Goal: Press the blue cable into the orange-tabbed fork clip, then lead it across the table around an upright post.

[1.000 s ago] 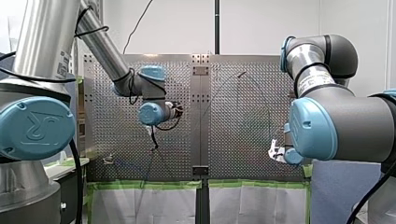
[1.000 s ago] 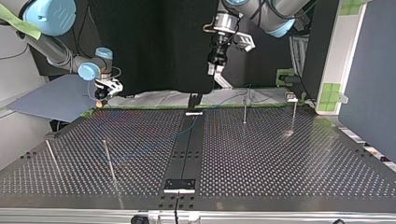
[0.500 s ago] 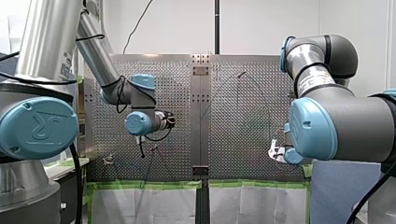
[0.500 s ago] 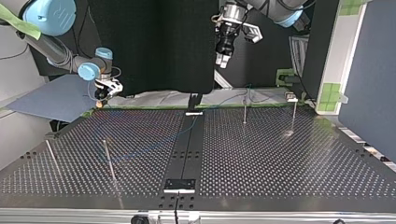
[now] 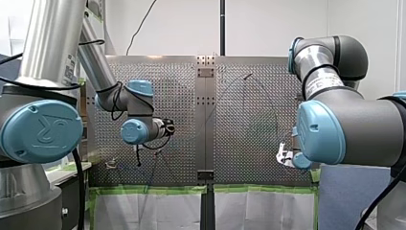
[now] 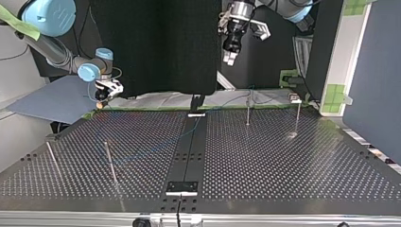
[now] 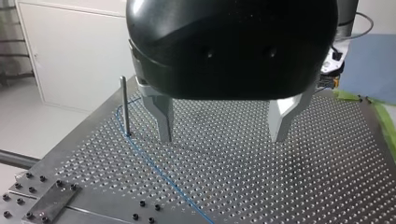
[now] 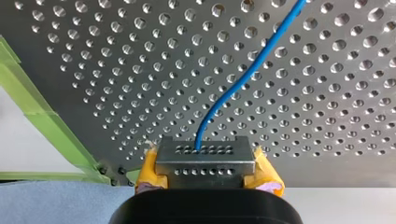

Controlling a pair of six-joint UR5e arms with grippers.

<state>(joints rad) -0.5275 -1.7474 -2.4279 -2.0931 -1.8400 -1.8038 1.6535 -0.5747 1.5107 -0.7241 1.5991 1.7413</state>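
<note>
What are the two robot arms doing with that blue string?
It is a blue cable. My right gripper, the one with yellow pads, is shut on one end of it at the edge of the table. My left gripper hangs open above the table, holding nothing. Below it the cable lies on the table and passes the foot of an upright post.
</note>
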